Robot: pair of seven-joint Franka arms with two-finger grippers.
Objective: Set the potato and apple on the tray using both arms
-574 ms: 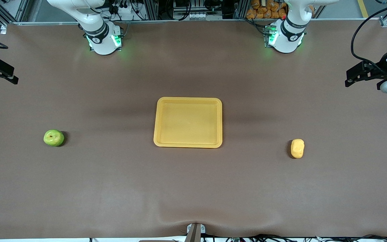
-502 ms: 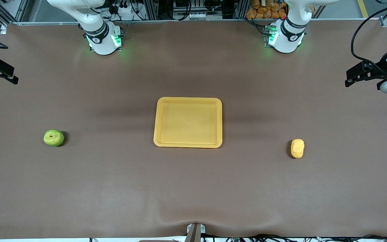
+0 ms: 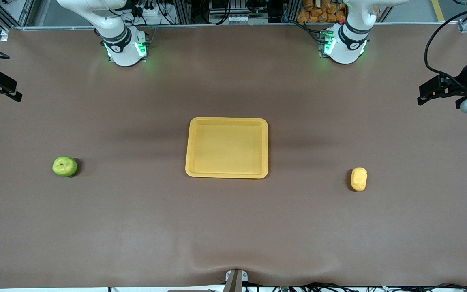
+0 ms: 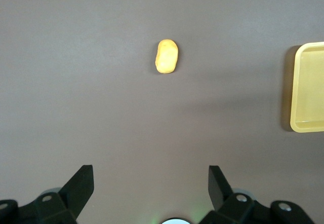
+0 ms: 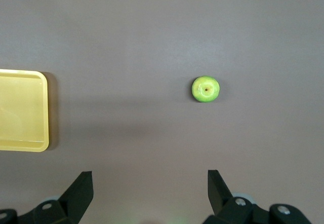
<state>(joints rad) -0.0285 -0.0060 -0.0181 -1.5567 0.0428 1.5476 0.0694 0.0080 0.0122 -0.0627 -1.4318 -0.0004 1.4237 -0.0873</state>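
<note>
A flat rectangular yellow-orange plastic tray [image 3: 226,147] lies mid-desk on the brown desk [image 3: 233,227]; from it, a small round green apple [image 3: 65,166] sits at about eight o'clock toward the right arm's end; a lumpy oblong yellow potato [image 3: 359,179] at four o'clock toward the left arm's end. The left tool [image 4: 151,179] and right tool [image 5: 150,183] both hang high over bare desk, fingers wide apart, empty; each is cut off at the front view's edges.

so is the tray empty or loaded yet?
Empty. The tray shows only its bare yellow floor; the apple lies on the table toward the right arm's end, the potato toward the left arm's end.
</note>
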